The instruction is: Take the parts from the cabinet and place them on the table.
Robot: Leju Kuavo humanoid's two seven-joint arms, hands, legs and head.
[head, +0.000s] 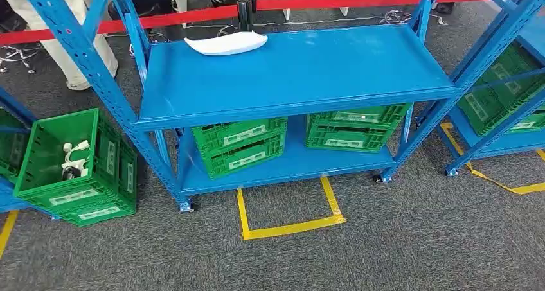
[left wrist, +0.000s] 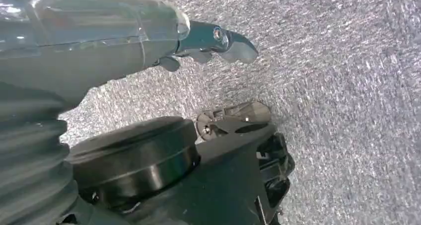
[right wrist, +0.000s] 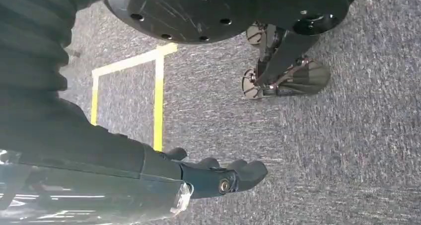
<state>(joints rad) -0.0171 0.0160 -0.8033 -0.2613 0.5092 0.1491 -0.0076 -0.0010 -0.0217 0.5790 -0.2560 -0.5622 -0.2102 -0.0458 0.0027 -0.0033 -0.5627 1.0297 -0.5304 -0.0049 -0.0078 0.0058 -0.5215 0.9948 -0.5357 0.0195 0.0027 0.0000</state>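
A white curved part (head: 226,44) lies at the back left of the blue rack's upper shelf (head: 302,72). A black upright cylinder (head: 245,11) stands just behind it. More white parts (head: 72,160) lie in an open green crate (head: 38,156) on the floor to the left. My left hand (left wrist: 208,42) hangs over grey carpet, fingers loose, holding nothing. My right hand (right wrist: 218,178) also hangs over carpet, fingers stretched out and empty. Both are well away from the shelf.
Green crates (head: 241,146) (head: 350,129) fill the rack's lower shelf, and another rack with crates (head: 508,92) stands at right. A yellow tape square (head: 289,214) marks the carpet before the rack. Red barrier tape (head: 193,15) and a person's legs (head: 58,40) are behind.
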